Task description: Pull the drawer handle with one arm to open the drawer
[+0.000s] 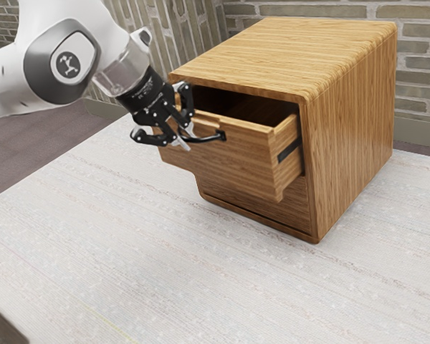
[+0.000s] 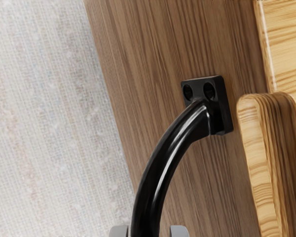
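Between the jaws, the drawer handle (image 1: 209, 137)

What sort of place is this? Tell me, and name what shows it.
Probably an indoor room: a brick wall behind, a pale table, and a wooden cabinet on it, its drawer handle gripped by the end effector.

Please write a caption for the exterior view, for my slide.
Franka gripper at the black handle of a partly open drawer in a wooden cabinet.
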